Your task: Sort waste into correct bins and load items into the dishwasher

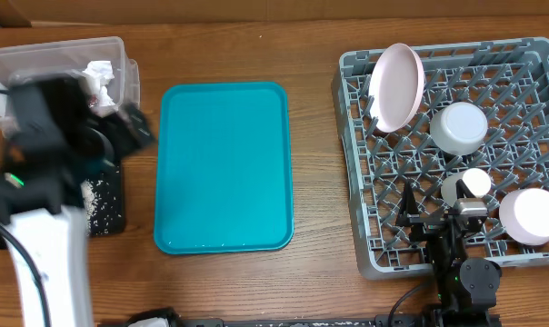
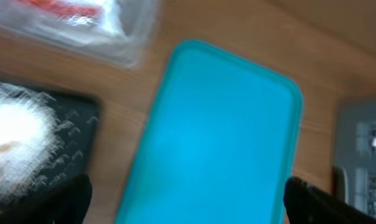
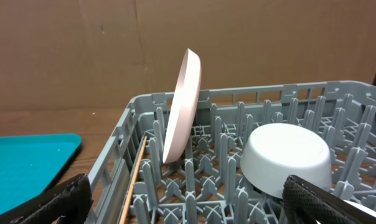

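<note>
Blurring obscures the left hand [image 1: 120, 134] near the clear tub [image 1: 38, 62].

Overhead, the left hand [image 1: 120, 132] is a dark smear and its arm [image 1: 47, 254] a pale one. They cover a good chunk of the clear tub [image 1: 47, 64] and most of the black tray [image 1: 114, 218]. The left wrist view is soft all over: the crumbs [image 2: 14, 134] read as a white blob, and the red thing [image 2: 63, 7] in the tub is chopped by the top edge. The dish rack [image 1: 350, 163] runs off the right side overhead. There's a thin tan stick [image 3: 133, 177] lying in it, no idea what that is.
</note>
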Available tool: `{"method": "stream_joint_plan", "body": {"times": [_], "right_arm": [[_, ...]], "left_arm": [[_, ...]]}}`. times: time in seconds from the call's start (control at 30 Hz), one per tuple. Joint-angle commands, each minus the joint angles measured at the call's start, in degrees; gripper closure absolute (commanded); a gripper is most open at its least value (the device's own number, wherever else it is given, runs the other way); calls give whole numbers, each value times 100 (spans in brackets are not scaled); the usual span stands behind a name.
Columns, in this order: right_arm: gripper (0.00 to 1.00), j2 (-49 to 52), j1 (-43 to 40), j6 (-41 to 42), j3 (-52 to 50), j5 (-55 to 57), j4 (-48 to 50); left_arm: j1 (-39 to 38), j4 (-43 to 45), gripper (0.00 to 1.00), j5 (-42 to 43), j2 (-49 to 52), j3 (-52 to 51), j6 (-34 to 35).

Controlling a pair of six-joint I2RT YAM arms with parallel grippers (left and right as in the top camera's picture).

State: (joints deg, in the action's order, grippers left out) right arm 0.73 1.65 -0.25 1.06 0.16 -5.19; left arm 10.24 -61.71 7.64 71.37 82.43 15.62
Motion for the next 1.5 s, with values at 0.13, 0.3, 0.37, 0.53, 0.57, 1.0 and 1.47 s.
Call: {"method": "stream_joint_plan", "body": {"times": [0.13,0.3,0.37,0.53,0.57,1.0,1.47], "right_arm": [[0,-57,22,-39,-59,-22,35],[0,-57,22,-39,-59,-22,35],[0,-57,22,-39,-59,-22,35],[0,-57,22,-39,-59,-22,35],[0,-57,22,-39,-59,-22,35],[0,-57,22,-39,-59,-22,35],[0,-57,22,-39,-59,-22,35]], "left_arm": [[-664,2277,0,337,-2450,-3545,-791],[-647,2516,0,291,-3512,-4859,-791],[-647,2658,0,170,-3720,-5108,-791],[-686,3390,0,205,-3886,-5587,-793],[-706,3617,0,245,-3958,-5744,-793],[-780,5923,0,291,-5995,-8089,-767],[-868,5746,0,-391,-7121,-8216,-839]]}}
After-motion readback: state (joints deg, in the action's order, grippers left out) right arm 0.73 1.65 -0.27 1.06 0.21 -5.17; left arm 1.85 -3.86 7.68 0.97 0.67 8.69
